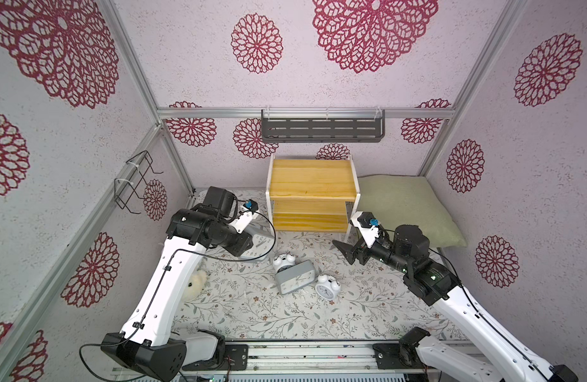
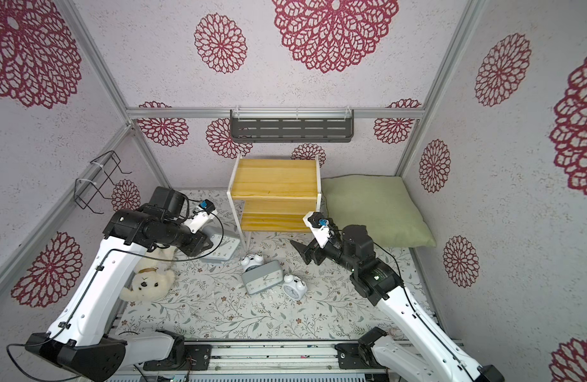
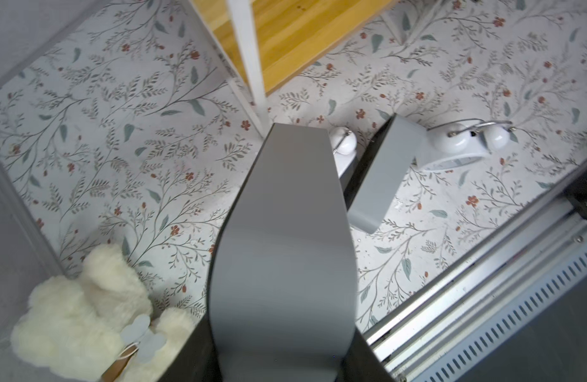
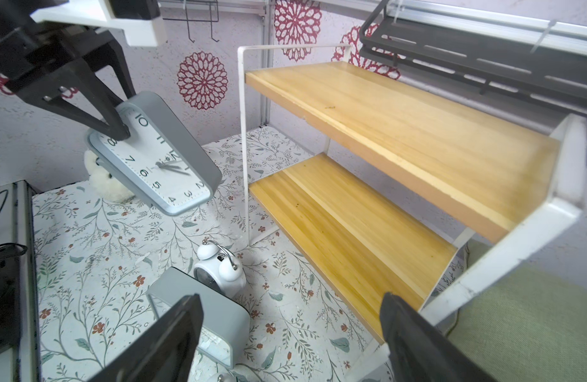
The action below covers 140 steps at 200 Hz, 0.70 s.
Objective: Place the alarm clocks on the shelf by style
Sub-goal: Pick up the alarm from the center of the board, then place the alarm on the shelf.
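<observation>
A flat grey clock with a white dial (image 4: 156, 158) hangs tilted above the floor, left of the shelf (image 1: 312, 183), and my left gripper (image 2: 206, 245) is shut on its edge. It fills the middle of the left wrist view (image 3: 285, 248). On the floor in front of the shelf a second grey clock (image 1: 294, 276) lies propped on one white twin-bell clock (image 1: 283, 262). Another twin-bell clock (image 1: 328, 287) sits to its right. Both wooden boards of the shelf (image 4: 401, 132) are bare. My right gripper (image 1: 343, 253) hovers open by the shelf's front right leg, holding nothing.
A cream plush bear (image 2: 150, 281) lies on the floor under the left arm. A green pillow (image 1: 408, 205) fills the back right corner. A dark grey slotted rack (image 1: 322, 127) hangs above the shelf, and a black wire holder (image 1: 133, 182) is on the left wall.
</observation>
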### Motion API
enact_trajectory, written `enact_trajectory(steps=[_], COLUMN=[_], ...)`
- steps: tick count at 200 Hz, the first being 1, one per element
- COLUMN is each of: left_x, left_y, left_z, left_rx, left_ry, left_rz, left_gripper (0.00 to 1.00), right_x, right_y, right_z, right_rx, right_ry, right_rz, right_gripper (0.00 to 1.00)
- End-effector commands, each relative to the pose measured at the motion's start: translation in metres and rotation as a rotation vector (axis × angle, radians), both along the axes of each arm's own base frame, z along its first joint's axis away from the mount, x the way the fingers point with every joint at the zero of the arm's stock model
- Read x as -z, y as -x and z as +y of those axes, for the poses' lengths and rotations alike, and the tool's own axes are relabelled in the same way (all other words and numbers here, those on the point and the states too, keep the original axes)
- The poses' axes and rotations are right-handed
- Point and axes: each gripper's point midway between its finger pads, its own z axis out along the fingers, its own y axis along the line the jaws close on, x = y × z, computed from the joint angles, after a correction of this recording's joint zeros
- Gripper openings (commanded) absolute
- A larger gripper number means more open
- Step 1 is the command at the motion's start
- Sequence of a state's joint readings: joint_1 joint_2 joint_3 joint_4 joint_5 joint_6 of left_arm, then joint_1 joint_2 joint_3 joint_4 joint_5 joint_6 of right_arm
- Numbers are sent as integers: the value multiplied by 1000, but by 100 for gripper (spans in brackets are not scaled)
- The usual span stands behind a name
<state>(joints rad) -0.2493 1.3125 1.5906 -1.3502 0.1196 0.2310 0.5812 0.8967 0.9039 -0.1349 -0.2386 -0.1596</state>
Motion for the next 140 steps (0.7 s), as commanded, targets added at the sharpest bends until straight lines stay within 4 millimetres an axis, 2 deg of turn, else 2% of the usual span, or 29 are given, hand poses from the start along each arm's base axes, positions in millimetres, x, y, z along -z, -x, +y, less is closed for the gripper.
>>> enact_trajectory(steps=[1,19,37,61,92,114,140], left_x=[-34,-43,-49,-66,-93,-95,-87], left_y=[-24,-37,-51,-68,-82,-90,-99], left_z=[22,38,43,43,35,23,16], left_rx=[-163,-241,-257,-233,-100,28,131], left_ry=[42,47,96,240,501,605,629], left_rz=[-160,-225,-295,-423,-565,-580,-572], left_gripper=[5,4,5,4,5,6,6], right_x=[-18,-17,-15,-10,-9,-10,-12], right_y=[-5,-9,-14,-23,-35,-45,-60], right_z=[-12,-17,-25,-40,-57,-61,-61], right_rx=[66,93,134,192,241,266,287], right_ry=[-53,-56,-69,-99,-153,-178,-201], right_rz=[-42,-37,-30,-15,-10,-19,-43], right_gripper=[91,91,91,91,91,90,86])
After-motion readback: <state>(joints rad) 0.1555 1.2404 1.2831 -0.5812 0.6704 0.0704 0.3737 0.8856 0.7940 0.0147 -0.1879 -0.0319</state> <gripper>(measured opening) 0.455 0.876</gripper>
